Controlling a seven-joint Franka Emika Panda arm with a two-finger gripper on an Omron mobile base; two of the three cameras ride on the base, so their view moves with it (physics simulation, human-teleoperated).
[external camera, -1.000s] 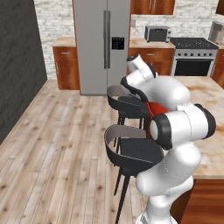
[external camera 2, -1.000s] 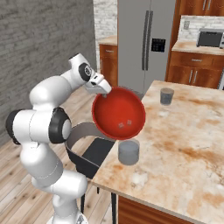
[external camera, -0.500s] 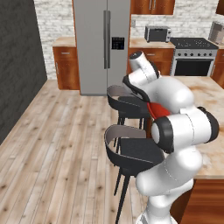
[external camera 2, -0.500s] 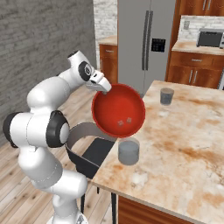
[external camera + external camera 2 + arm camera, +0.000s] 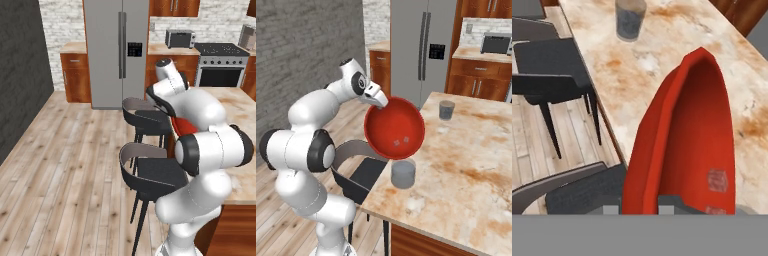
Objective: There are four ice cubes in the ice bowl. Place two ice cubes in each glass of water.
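The gripper [image 5: 381, 103] is pinching the rim of the red bowl [image 5: 394, 128] and holding it tilted steeply above the tabletop's [image 5: 471, 155] near left edge. Two ice cubes [image 5: 401, 141] are lying low inside the bowl. The near glass [image 5: 403, 173] is sitting just beneath the bowl's lower rim, while the far glass [image 5: 446, 109] is standing well apart near the far edge. Whether either glass is holding ice cannot be told, so at least two cubes are waiting to go in.
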